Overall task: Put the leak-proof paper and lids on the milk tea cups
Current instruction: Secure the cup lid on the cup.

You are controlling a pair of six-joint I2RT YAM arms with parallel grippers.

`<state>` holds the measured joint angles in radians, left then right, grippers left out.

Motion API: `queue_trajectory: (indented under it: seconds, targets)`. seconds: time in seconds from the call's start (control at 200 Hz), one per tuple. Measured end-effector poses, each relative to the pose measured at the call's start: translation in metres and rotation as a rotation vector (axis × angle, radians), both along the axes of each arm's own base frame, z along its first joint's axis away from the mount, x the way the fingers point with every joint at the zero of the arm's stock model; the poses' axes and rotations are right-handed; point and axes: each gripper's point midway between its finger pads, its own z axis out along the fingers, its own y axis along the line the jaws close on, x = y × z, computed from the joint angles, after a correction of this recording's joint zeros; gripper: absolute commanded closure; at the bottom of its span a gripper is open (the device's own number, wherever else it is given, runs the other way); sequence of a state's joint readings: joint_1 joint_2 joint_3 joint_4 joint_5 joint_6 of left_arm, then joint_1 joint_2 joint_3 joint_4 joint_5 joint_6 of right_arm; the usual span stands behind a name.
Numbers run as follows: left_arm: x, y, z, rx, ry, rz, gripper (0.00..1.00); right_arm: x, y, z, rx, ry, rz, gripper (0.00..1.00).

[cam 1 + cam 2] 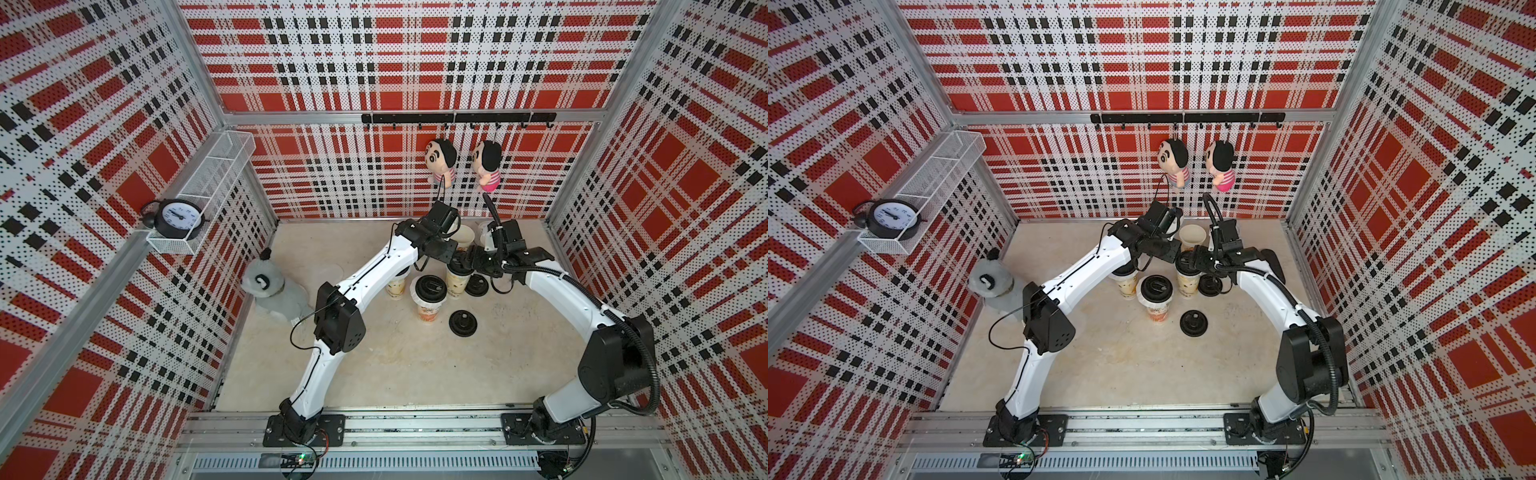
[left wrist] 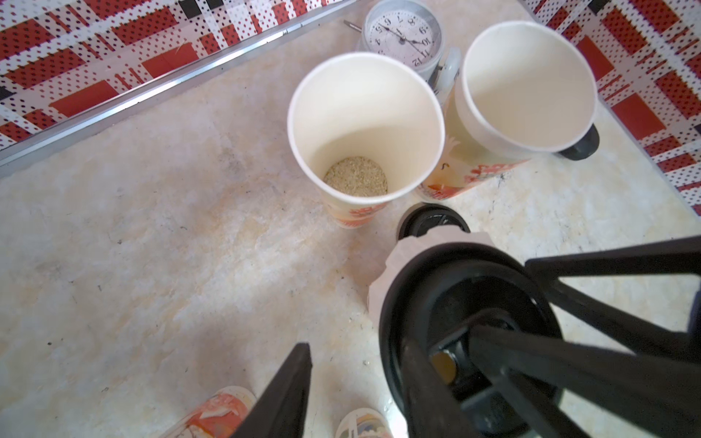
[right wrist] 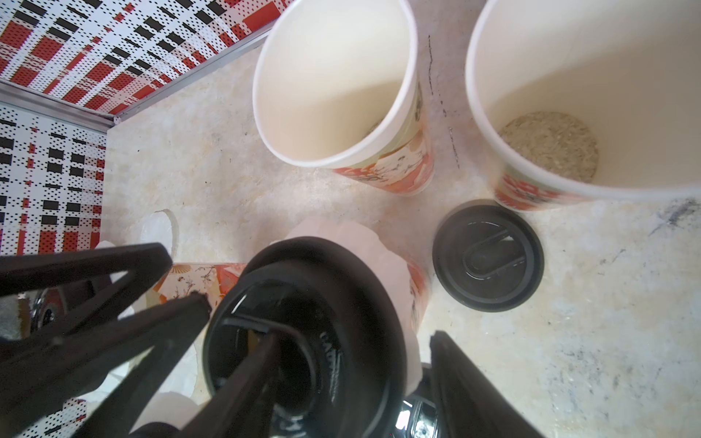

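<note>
Two tall white paper cups (image 2: pixel 364 125) with orange prints stand open and unpapered just beyond both end effectors. Spare translucent round leak-proof sheets (image 1: pixel 328 272) lie flat on the beige surface (image 1: pixel 374 365), left of the left end effector (image 2: pixel 352 349), whose jaws stand apart; that arm is nearer. The right end effector (image 3: pixel 356 333) straddles the rim of the black round plastic lid (image 3: pixel 303 288); I cannot tell whether it pinches.

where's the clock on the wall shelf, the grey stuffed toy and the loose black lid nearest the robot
clock (image 1: pixel 179 216): in a top view, on its white dial
stuffed toy (image 1: pixel 269 288): in a top view, on its grey head
black lid (image 1: pixel 462 323): in a top view, on its centre
</note>
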<state>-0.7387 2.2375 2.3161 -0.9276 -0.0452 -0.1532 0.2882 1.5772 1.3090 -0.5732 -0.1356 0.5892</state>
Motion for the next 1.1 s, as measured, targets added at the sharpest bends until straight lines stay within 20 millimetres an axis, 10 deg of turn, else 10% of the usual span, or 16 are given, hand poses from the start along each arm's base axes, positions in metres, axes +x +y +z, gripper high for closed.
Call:
queue_trajectory:
  seconds: [0.491,0.812,0.892,1.102]
  targets:
    - [-0.008,0.011,0.06,-0.123,-0.132,0.01,0.54,0.01,-0.003,0.01,-0.065,0.059,-0.009,0.31]
    - [-0.009,0.015,0.055,-0.115,-0.133,0.02,0.55,0.01,-0.007,0.019,-0.09,0.058,-0.008,0.15]
    - [-0.011,0.017,0.053,-0.11,-0.13,0.022,0.49,0.008,-0.013,0.023,-0.13,0.059,-0.014,0.0]
    - [-0.025,0.038,0.06,-0.118,-0.136,0.051,0.27,0.02,-0.038,0.064,-0.228,-0.022,-0.055,0.0]
